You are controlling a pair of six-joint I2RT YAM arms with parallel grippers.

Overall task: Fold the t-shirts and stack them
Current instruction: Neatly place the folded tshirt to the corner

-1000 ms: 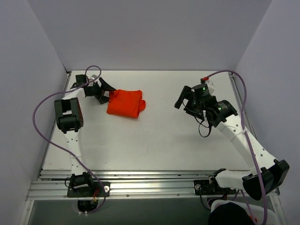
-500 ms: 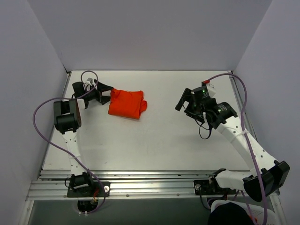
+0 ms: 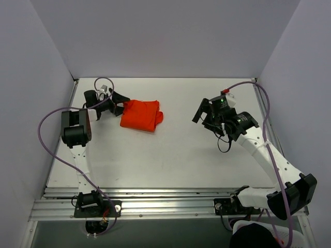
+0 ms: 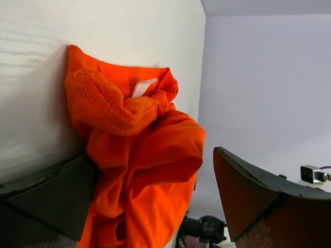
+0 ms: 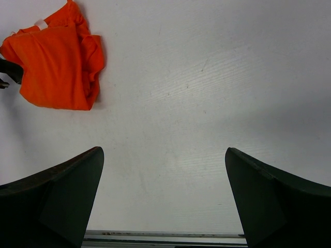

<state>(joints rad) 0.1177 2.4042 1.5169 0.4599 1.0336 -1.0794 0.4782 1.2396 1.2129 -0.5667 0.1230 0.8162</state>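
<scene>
One bright orange-red t-shirt [image 3: 140, 114] lies folded in a small bundle on the white table at the back left. My left gripper [image 3: 119, 105] is at the bundle's left edge with its jaws spread wide. In the left wrist view the cloth [image 4: 139, 155] bulges between the fingers and rests against one finger [image 4: 46, 201]; the other finger [image 4: 258, 201] stands clear of it. My right gripper [image 3: 203, 114] is open and empty above the bare table at the right. The shirt shows far off in the right wrist view [image 5: 51, 72].
Grey walls close in the table at the back and on both sides. A metal rail [image 3: 155, 199] runs along the near edge. Purple cables [image 3: 49, 116] loop from both arms. White tabletop [image 3: 170, 150] lies between the shirt and the right gripper.
My left gripper has turned and pushed slightly right against the shirt's left edge, and the bundle has shifted a little right. The right arm has barely moved.
</scene>
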